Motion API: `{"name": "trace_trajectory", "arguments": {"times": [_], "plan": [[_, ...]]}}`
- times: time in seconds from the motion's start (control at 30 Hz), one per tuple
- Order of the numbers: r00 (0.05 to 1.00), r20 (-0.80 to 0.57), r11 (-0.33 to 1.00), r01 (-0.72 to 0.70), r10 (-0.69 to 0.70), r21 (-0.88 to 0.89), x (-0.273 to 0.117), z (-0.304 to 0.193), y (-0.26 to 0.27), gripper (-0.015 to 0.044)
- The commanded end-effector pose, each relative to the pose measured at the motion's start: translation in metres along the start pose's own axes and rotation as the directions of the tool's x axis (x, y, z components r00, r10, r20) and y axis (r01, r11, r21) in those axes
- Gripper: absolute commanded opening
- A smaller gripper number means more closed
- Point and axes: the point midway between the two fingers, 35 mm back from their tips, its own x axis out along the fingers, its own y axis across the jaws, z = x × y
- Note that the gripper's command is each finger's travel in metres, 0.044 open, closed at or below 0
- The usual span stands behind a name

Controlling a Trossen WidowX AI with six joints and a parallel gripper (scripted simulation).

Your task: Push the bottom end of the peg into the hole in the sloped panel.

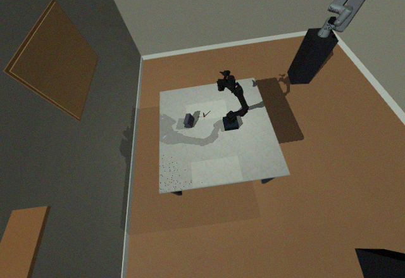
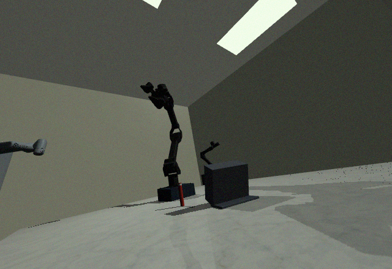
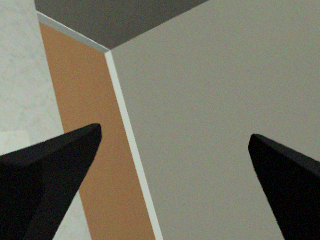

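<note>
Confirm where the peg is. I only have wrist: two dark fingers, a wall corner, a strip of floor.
Observer: The red peg stands upright on the table, just in front of the arm's base.
Operator: And the gripper?
Observer: The gripper is raised high on an extended arm, far above the peg, open and holding nothing.
Operator: Panel position?
Observer: The dark panel block sits on the table beside the peg, on the side away from the base; they are apart, not touching.
Operator: Hole visible?
Observer: No, too small to make out in the top view, and the exterior view shows only its plain sides.
</note>
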Motion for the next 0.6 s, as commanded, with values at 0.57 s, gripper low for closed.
{"name": "trace_trajectory", "arguments": {"times": [0.57], "plan": [[0.899,-0.043,0.898,-0.438,0.436,-0.041,0.121,0.014,0.122,0.044]]}}
